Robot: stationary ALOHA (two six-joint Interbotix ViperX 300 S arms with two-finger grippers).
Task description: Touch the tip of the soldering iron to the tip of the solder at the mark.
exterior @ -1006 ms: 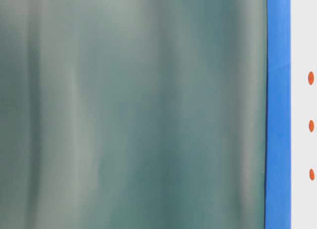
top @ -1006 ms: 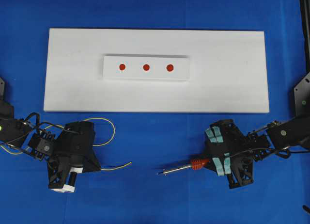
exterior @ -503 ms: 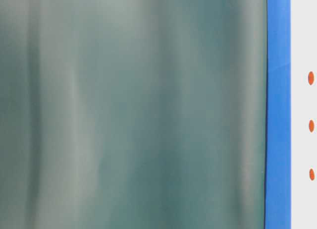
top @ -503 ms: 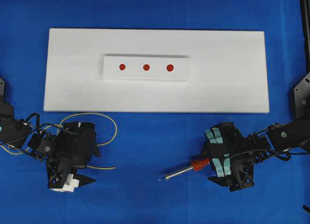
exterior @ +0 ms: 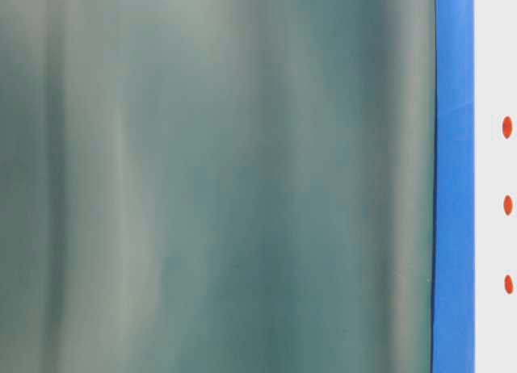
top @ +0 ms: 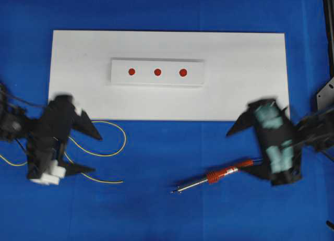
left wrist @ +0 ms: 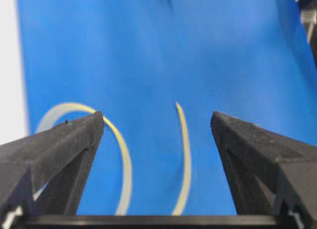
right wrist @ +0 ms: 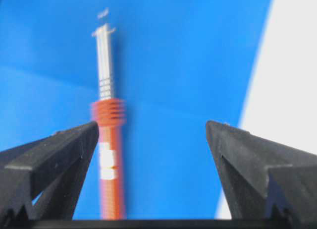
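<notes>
The soldering iron (top: 212,176) lies free on the blue cloth, its silver tip pointing left. In the right wrist view the soldering iron (right wrist: 110,154) lies by the left finger, untouched. My right gripper (top: 237,152) (right wrist: 152,124) hovers open just right of its handle. The yellow solder (top: 109,181) curls loose on the cloth at the left. My left gripper (top: 95,153) (left wrist: 157,117) stands open over it. Two strands of the solder (left wrist: 185,154) show between the jaws, ungripped. Three red marks (top: 157,72) dot a raised white strip (top: 119,76).
A large white board (top: 245,84) carries the strip at the back. Blue cloth (top: 156,209) covers the table around it. The table-level view is mostly a blurred grey-green surface, with the red marks (exterior: 507,205) at its right edge.
Both grippers opened, dropping the solder and the iron onto the cloth. Each arm then swung outward and back; both are motion-blurred now.
</notes>
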